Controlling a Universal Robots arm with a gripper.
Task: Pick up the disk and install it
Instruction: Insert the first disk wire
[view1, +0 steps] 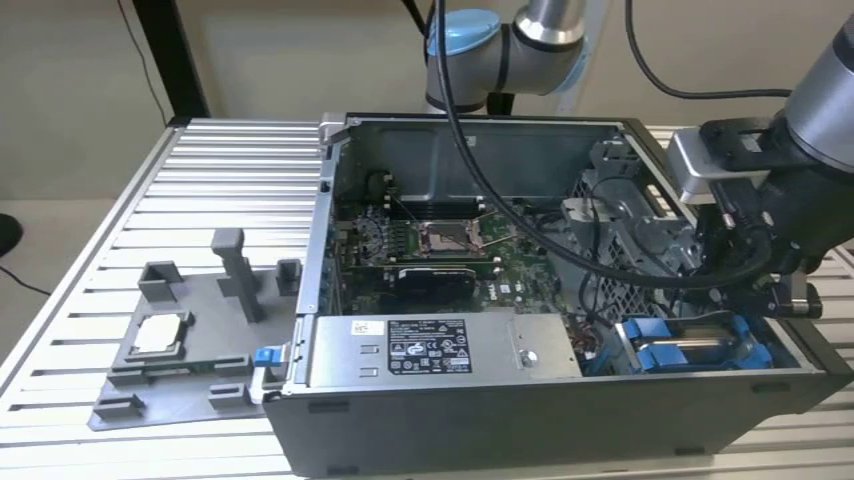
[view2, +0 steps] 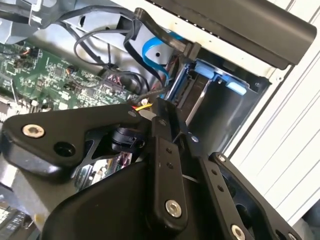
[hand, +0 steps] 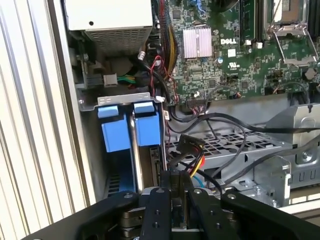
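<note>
The disk (view1: 683, 352) stands on edge in the drive bay at the case's front corner, on the exterior view's right, with its bright blue carrier showing. In the first wrist view the blue carrier tabs (hand: 147, 129) sit side by side with a silver edge between them. The blue carrier (view2: 220, 75) also appears in the second wrist view, under the case rim. My gripper (hand: 174, 192) hangs just above the bay, its black fingers (view2: 161, 145) drawn together, with nothing seen between them. It sits close to the disk, apart from the tabs.
An open computer case (view1: 534, 420) holds a motherboard (view1: 427, 250), a grey power supply box (view1: 427, 345) and loose black cables (hand: 235, 135) beside the bay. On the exterior view's left, a grey fixture (view1: 174, 360) carries a small silver chip (view1: 158, 333) on the slatted table (view1: 227, 170).
</note>
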